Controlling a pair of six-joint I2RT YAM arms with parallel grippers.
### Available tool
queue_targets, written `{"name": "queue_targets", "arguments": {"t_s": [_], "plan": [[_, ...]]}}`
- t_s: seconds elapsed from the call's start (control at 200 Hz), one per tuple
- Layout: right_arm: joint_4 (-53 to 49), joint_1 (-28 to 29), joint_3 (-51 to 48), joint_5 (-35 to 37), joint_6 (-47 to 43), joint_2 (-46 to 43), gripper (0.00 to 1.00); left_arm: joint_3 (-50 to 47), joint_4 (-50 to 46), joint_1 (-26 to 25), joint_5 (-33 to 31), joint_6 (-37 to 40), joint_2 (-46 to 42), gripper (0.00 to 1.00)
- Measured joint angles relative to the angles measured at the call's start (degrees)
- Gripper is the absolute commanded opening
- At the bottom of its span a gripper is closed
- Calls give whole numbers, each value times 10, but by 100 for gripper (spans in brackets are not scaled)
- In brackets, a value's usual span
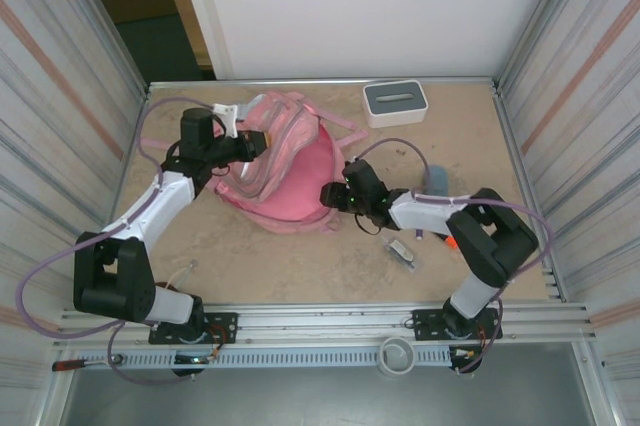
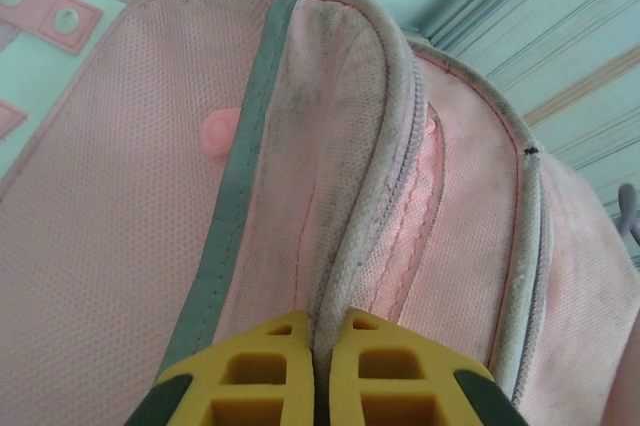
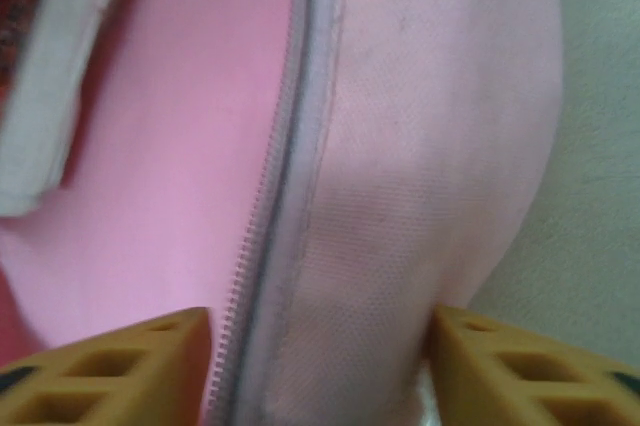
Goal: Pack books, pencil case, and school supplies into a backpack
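The pink backpack (image 1: 290, 181) lies in the middle of the table, mouth toward the right arm. My left gripper (image 1: 262, 143) is at its upper left edge, shut on the backpack's grey piped zip rim (image 2: 365, 216), yellow fingers (image 2: 260, 366) nearly touching. My right gripper (image 1: 330, 194) is at the bag's lower right edge; its jaws stand apart astride a fold of pink fabric and zip (image 3: 300, 246). A clear packet (image 1: 404, 251) and an orange-tipped marker (image 1: 449, 241) lie near the right forearm. The books are hidden. A blue-grey item (image 1: 436, 181) may be the pencil case.
A white box with a grey slotted top (image 1: 395, 102) stands at the back right. Pink straps (image 1: 345, 128) trail from the bag toward it. Corrugated walls close in on both sides. A metal rail (image 1: 320, 321) runs along the near edge.
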Motion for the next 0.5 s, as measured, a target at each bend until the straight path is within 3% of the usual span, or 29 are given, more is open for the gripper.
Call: {"name": "queue_targets", "arguments": {"t_s": [0.09, 0.225, 0.376, 0.501], "plan": [[-5, -19, 29, -16, -4, 29, 18, -21, 3, -16, -20, -7, -3, 0], [-19, -64, 85, -50, -17, 67, 8, -55, 7, -50, -63, -26, -18, 0], [-75, -106, 180, -83, -51, 113, 6, -62, 13, -93, -120, -51, -24, 1], [-130, -136, 271, -113, -82, 151, 12, -57, 27, -123, -156, -69, -11, 15]]}}
